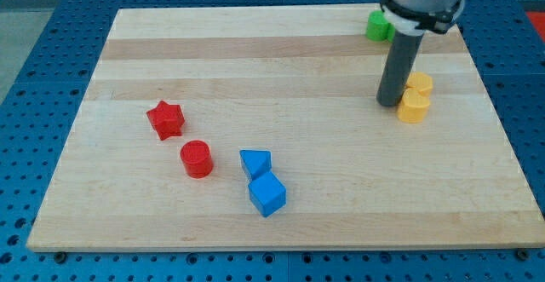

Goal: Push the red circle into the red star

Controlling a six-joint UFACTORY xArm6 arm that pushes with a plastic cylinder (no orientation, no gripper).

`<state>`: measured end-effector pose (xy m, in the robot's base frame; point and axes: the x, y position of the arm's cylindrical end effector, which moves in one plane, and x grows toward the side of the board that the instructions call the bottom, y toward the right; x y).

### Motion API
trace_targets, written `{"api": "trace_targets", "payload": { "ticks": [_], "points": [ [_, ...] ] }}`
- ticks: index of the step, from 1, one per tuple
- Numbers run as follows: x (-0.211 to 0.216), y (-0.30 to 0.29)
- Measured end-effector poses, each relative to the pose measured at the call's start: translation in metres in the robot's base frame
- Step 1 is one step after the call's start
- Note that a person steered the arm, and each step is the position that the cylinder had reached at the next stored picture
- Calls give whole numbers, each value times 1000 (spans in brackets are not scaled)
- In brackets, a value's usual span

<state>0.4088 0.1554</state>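
Note:
The red circle (197, 158) lies on the wooden board at the lower left of centre. The red star (165, 118) lies just up and left of it, a small gap between them. My tip (390, 103) stands on the board far to the view's right, beside two yellow blocks, well away from both red blocks.
A blue triangle (255, 162) and a blue cube (267, 194) touch each other just right of the red circle. Two yellow blocks (415, 96) sit right of my tip. A green block (379, 26) lies at the top right, partly behind the arm. The wooden board (281, 60) rests on a blue perforated table.

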Motion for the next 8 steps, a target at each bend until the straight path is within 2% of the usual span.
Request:
{"api": "trace_targets", "payload": {
  "ticks": [2,5,8],
  "points": [
    [-1,5],
    [2,-136],
    [-6,-240]
  ]
}}
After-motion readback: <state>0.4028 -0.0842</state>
